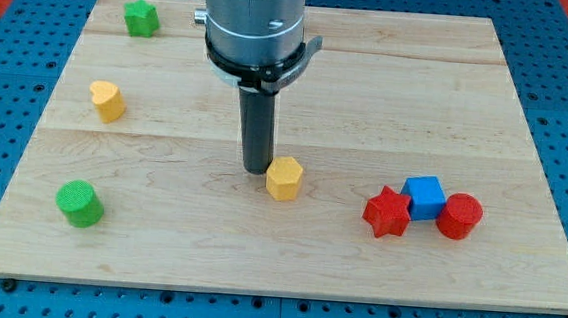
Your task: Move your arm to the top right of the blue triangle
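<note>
Seven small coloured blocks sit on the pale wooden tabletop. No claw on this rig, so nothing is held; the arm ends in a straight dark rod and my tip rests near the board's middle, touching or just beside the left edge of a yellow hexagonal block.

Blue block, looks cube-like from here, triangle shape not confirmable, sits at the view's lower right, wedged between a red star block and a red cylinder. Tip is well apart from it, to its left.

Elsewhere: green star-like block top left, yellow rounded block left, green cylinder lower left.
</note>
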Available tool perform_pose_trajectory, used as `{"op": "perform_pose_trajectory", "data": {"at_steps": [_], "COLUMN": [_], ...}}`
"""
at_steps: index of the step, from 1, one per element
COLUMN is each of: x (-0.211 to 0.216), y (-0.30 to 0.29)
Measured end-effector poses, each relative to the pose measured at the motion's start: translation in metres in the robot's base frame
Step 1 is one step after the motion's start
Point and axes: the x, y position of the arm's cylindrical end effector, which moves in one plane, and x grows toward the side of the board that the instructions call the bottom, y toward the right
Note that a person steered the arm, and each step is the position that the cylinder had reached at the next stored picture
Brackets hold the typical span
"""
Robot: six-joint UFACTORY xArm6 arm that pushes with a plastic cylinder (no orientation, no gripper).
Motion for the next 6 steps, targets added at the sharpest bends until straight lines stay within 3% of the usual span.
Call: {"op": "perform_pose_trajectory", "data": {"at_steps": [2, 3, 4, 5, 6], "x": [0.003, -0.035, -0.034, -0.057, -0.142], "y": [0.090, 0.062, 0.037, 0.023, 0.042]}}
